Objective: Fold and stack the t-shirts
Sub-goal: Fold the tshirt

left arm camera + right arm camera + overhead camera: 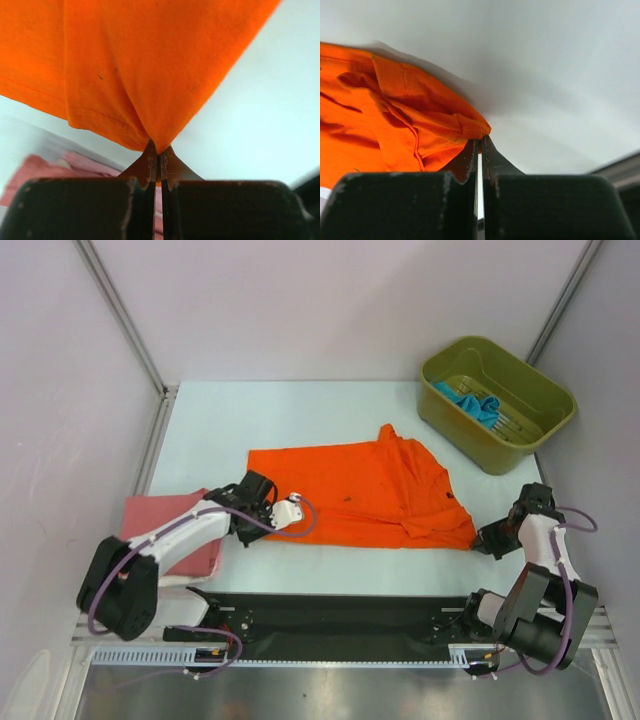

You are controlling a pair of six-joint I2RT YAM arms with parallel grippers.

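From above, three t-shirts can be counted. One orange t-shirt [350, 495] lies spread across the middle of the desk [300, 420]. One pink t-shirt [150, 515] sits folded at the left edge, and one teal t-shirt [478, 405] is crumpled inside the single olive bin [500, 455] at the far right corner. The left end effector [292, 508] sits at the orange shirt's near-left edge, and the right end effector [480, 540] at its near-right corner. Bare desk lies beyond the shirt up to the far wall, with a narrow strip along its near side.

In the left wrist view, the left end effector [157, 160] is pinched tight on a hem fold of the orange t-shirt [150, 60]. The pink t-shirt [35, 170] is at lower left, and open desk [260, 110] lies to the right.

In the right wrist view, the right end effector [480, 150] is clamped on a bunched corner of the orange t-shirt [380, 115]. Bare desk [545, 75] lies beyond it.
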